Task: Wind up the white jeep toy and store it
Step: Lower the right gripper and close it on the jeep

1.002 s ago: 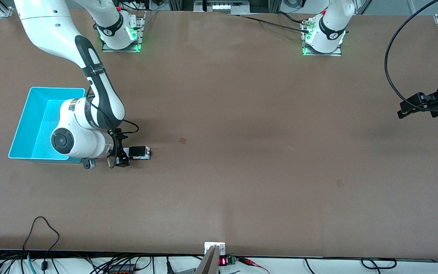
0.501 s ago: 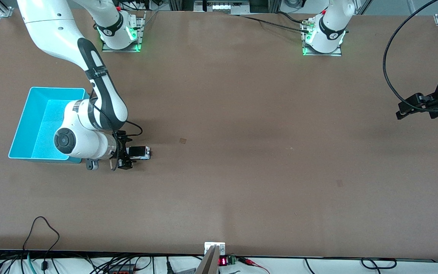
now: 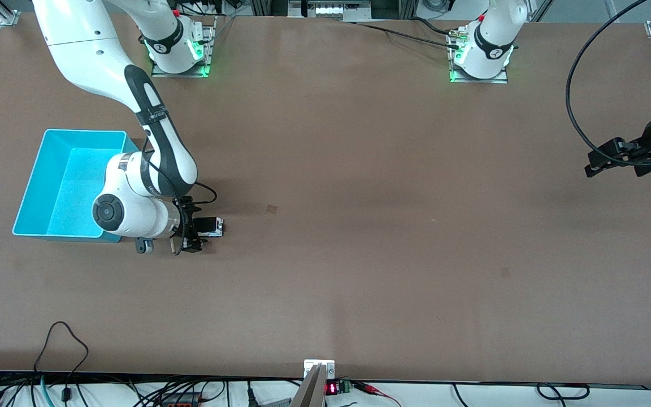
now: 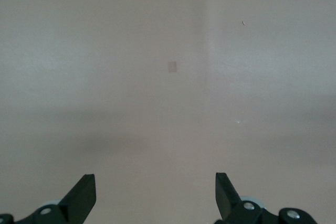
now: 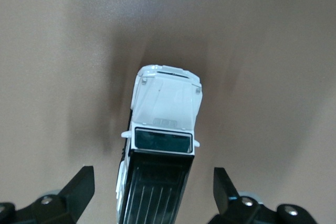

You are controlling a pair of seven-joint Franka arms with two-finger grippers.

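Meanwhile, over the last second the right arm has slid along the table away from the cyan bin (image 3: 37,186) and toward the white jeep toy (image 3: 211,226), so that the right gripper (image 3: 191,237) now hangs over the rear of the car instead of short of it. In the right wrist view the jeep's black ribbed roof lies between the two spread fingertips (image 5: 79,190), with the bonnet pointing away from the wrist; the jaws are wide and touch nothing. The toy itself has not moved: it sits on its wheels on the bare table (image 3: 359,271), just beside the bin's end nearest the middle of the table. I judge this to be the approach to a grasp, with closing on the body next; winding and storing are both yet to come. The left gripper (image 3: 602,161) waits up over the left arm's end of the table, well apart, its fingers (image 4: 84,195) also wide over empty board. Nothing stands between jeep and bin except the right arm's own bulky wrist, which overhangs the bin's corner.
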